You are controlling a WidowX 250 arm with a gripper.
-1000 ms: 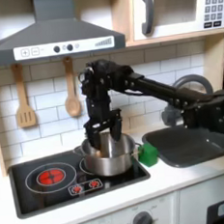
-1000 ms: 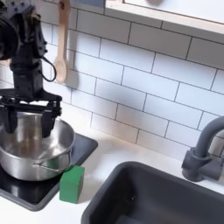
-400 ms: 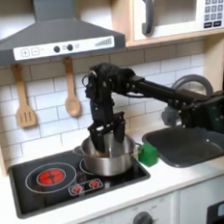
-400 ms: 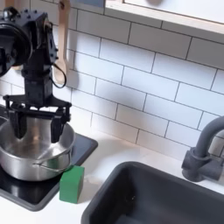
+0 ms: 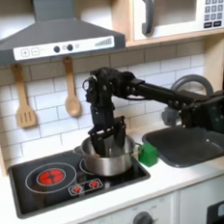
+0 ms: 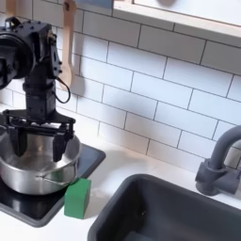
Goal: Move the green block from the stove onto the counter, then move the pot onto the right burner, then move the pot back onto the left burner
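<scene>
On the lower centre of the first exterior view, the pot sits on the stove, covering the burner nearer the sink, while the other red spiral ring lies bare at the lower left. You have the hand directly over the pot, fingers spread wide and pointing down, one toward each side of the rim; in the second exterior view the hand shows its two fingers reaching down inside the pot's opening, released and gripping nothing. I cannot tell whether a fingertip already touches the rim.

The green block stands off the black glass, on the white tabletop just beside the stove's edge, between the pot and the sink. In the second exterior view the green block is upright in the lower left, very near the pot wall.

So the block step looks done, and you seem to be setting up the grasp for a pot move. To do it well, bring one finger inside the wall and one outside, pinch the rim firmly, and lift only enough to clear the glass before sliding toward the bare ring. Keep the pot level, and watch the block: it stands near enough to be nudged if the pot swings that way.

The pot appears empty inside, though the hand hides part of it. The sink basin also looks empty.
</scene>
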